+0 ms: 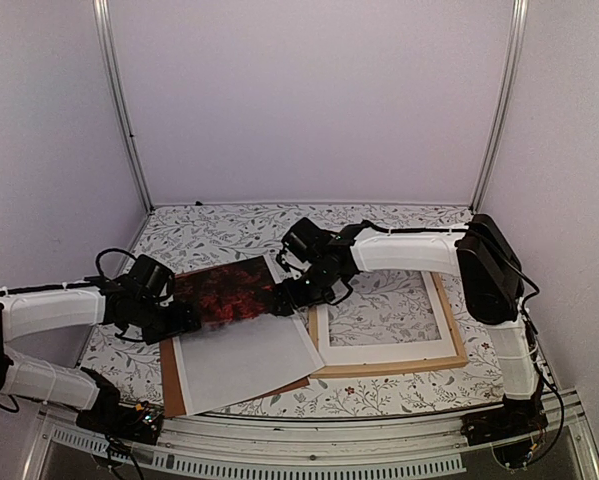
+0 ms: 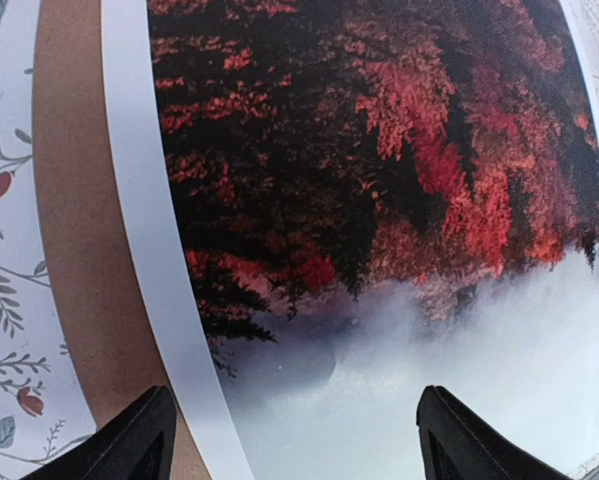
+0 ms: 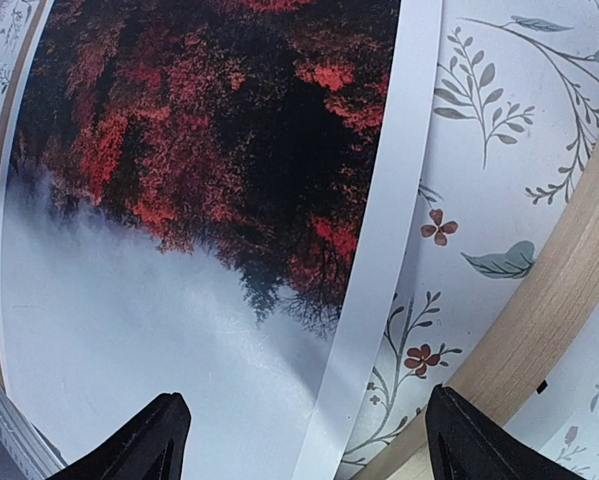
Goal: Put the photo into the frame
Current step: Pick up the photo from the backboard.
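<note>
The photo (image 1: 241,330) lies face up on a brown backing board (image 1: 171,385) left of centre, its dark red band at the far end and its misty white part nearer me. The light wood frame (image 1: 391,367) lies flat to the right, a white mat (image 1: 325,335) inside it. My left gripper (image 1: 182,318) hovers open over the photo's left edge, and my right gripper (image 1: 294,290) hovers open over its right edge. In the left wrist view the photo (image 2: 379,200) fills the space ahead of the gripper (image 2: 299,445). The right wrist view has the photo (image 3: 179,180), the frame strip (image 3: 539,310) and the open gripper (image 3: 304,445).
A floral tablecloth (image 1: 229,235) covers the table. White walls and metal posts (image 1: 119,100) enclose it at the back and sides. The backing board (image 2: 74,250) sticks out past the photo's left side. The table's near edge has a white rail (image 1: 309,440).
</note>
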Robot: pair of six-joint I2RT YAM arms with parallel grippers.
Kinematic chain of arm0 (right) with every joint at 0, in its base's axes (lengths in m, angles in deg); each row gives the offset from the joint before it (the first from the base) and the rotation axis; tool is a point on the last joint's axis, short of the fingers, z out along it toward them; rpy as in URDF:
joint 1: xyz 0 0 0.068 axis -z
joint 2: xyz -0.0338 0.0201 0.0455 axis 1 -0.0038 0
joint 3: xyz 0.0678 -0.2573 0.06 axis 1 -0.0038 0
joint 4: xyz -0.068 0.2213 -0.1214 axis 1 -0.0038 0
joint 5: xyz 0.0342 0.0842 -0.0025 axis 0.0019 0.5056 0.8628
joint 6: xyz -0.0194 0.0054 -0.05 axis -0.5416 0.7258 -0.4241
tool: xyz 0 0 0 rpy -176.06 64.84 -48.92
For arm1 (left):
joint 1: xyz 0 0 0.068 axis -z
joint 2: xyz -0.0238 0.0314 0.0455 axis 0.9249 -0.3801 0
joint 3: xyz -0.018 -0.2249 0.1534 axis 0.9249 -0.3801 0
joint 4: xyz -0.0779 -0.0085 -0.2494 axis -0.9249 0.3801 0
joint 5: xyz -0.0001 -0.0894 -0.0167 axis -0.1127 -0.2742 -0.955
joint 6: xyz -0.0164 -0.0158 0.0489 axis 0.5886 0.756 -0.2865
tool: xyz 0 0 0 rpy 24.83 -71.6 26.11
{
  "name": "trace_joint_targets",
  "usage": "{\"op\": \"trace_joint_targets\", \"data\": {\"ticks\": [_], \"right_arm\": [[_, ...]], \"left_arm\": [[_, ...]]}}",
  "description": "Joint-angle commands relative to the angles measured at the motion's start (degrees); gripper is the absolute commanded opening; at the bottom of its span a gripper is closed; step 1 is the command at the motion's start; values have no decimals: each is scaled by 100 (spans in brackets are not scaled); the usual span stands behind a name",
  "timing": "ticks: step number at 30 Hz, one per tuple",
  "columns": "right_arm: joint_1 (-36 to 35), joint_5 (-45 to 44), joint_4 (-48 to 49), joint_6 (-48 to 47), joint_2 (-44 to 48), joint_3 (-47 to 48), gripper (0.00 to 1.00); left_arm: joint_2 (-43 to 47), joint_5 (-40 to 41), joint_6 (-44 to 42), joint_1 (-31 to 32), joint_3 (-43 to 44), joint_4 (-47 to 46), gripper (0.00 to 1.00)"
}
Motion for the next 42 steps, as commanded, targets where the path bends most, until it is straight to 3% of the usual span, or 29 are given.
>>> {"op": "trace_joint_targets", "data": {"ticks": [1,17,23,42], "right_arm": [[-40,43,-523,-112,-301,253,86],[-205,-225,-1680,3,-1208,1571,87],[-214,-172,-1750,120,-1374,1612,87],[210,1336,340,557,-208,-58,79]], "left_arm": [[184,-21,286,156,-111,223,86],[332,22,1022,670,-506,200,82],[369,42,1189,757,-632,52,81],[297,-8,1231,856,-745,-603,77]]}}
